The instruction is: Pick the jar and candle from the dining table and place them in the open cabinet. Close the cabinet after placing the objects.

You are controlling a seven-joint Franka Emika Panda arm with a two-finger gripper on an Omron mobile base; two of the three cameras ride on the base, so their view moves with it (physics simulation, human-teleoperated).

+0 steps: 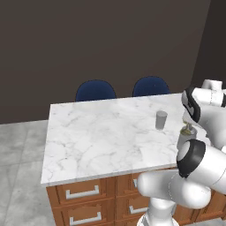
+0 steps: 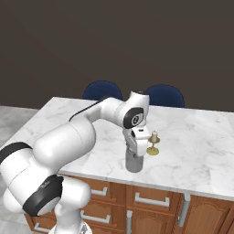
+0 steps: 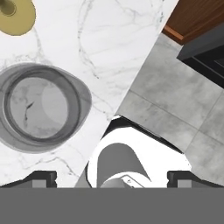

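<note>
- A simulated kitchen is shown, with a white robot arm reaching over the dining table (image 1: 88, 141), a long island topped in white, grey-veined marble above brown wooden drawers.
- Two blue chairs (image 1: 95, 91) are tucked in at the far side of the table.
- The jar (image 1: 161, 119), small, grey and see-through, is seen standing upright on the marble near the table's right part in the left base view.
- The candle (image 2: 154, 137), short and cream on a brass-gold holder, stands upright just beside the jar; in the right base view it is seen next to the arm's wrist.
- In the hand view the jar (image 3: 41, 107) is seen from straight above as a grey ring on the marble, off to the left of the picture, with the candle's gold base (image 3: 16, 15) at the top left corner.
- The gripper (image 3: 111, 177) is held above the table near its edge, pointing down, with its jaws spread wide and nothing between them.
- The jar is not lined up between the fingertips; it lies to one side of them.
- Judged from this, the task is at its start: neither object is picked up, and both rest on the table.
- Everything is left to be done: the jar grasped and carried, then the candle, then the cabinet door shut.
</note>
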